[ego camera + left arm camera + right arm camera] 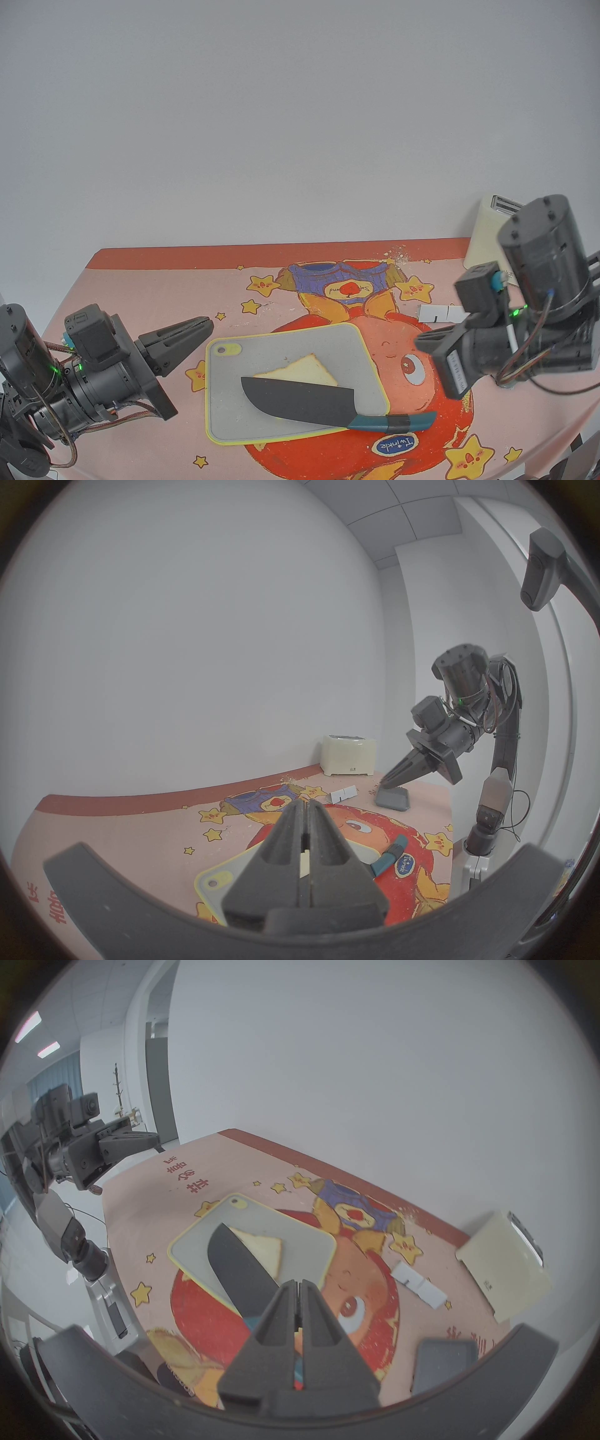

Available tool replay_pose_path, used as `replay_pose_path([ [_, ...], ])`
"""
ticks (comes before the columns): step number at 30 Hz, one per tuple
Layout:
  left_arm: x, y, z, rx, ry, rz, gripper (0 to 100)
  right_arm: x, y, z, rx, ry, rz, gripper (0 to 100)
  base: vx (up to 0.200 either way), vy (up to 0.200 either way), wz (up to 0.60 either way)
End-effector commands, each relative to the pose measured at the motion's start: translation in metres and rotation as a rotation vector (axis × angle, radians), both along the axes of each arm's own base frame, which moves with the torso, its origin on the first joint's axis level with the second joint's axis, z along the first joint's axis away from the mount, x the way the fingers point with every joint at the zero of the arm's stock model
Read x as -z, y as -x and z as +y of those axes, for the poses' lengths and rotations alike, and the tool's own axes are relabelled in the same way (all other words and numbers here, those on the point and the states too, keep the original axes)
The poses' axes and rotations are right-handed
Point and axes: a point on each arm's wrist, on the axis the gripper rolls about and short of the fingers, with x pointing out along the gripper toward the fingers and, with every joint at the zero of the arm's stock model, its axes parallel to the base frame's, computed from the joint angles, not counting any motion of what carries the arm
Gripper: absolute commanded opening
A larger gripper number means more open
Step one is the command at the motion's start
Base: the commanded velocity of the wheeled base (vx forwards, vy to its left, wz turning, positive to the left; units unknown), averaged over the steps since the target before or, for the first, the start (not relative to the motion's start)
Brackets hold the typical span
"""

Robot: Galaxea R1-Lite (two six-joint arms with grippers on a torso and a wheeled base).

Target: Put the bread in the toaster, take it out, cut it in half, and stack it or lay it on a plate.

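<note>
Knife (300,400) across bread (301,370)
Left end effector (203,325) and right end effector (299,1288) closed, empty; we should grip the handle (394,422) at the board's (237,415) 4 o'clock.

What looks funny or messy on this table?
The dark-bladed knife with a teal handle lies flat over the pale bread slice on the grey, yellow-edged cutting board, its handle poking off the board. Pale crumbs dot the pink cartoon tabletop near the cream toaster.

On the cutting board (353,357), knife (299,400) overlaps bread (301,371)
</note>
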Motion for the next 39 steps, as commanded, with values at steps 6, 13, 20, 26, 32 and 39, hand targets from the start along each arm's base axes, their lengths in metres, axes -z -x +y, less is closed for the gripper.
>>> replay_pose_path([
  [6, 0.018, -0.003, -0.002, -0.023, 0.176, 0.3, 0, 0.004, 0.021, -0.049, 0.157, -0.314, 0.193, 0, 0.0, 0.0, 0.0],
  [13, 0.016, -0.002, -0.002, -0.03, 0.589, 0.695, 0, 0.024, 0.012, -0.067, 0.051, -0.404, 0.286, 0, 0.0, 0.0, 0.0],
  [20, 0.03, -0.001, -0.001, -0.073, 0.619, 0.809, 0, 0.052, -0.006, -0.077, 0.037, -0.546, 0.289, 0, 0.0, 0.0, 0.0],
  [26, 0.046, -0.007, -0.004, -0.134, 0.607, 0.888, 100, 0.082, -0.023, -0.098, 0.135, -0.607, 0.164, 0, 0.0, 0.0, 0.0],
  [32, 0.051, 0.0, -0.007, -0.123, 0.612, 0.947, 100, 0.08, -0.034, -0.099, 0.13, -0.654, 0.042, 0, 0.0, 0.0, 0.0],
  [39, 0.062, 0.002, -0.01, -0.145, 0.605, 1.026, 100, 0.074, -0.038, -0.107, 0.162, -0.668, -0.022, 0, 0.0, 0.0, 0.0],
])
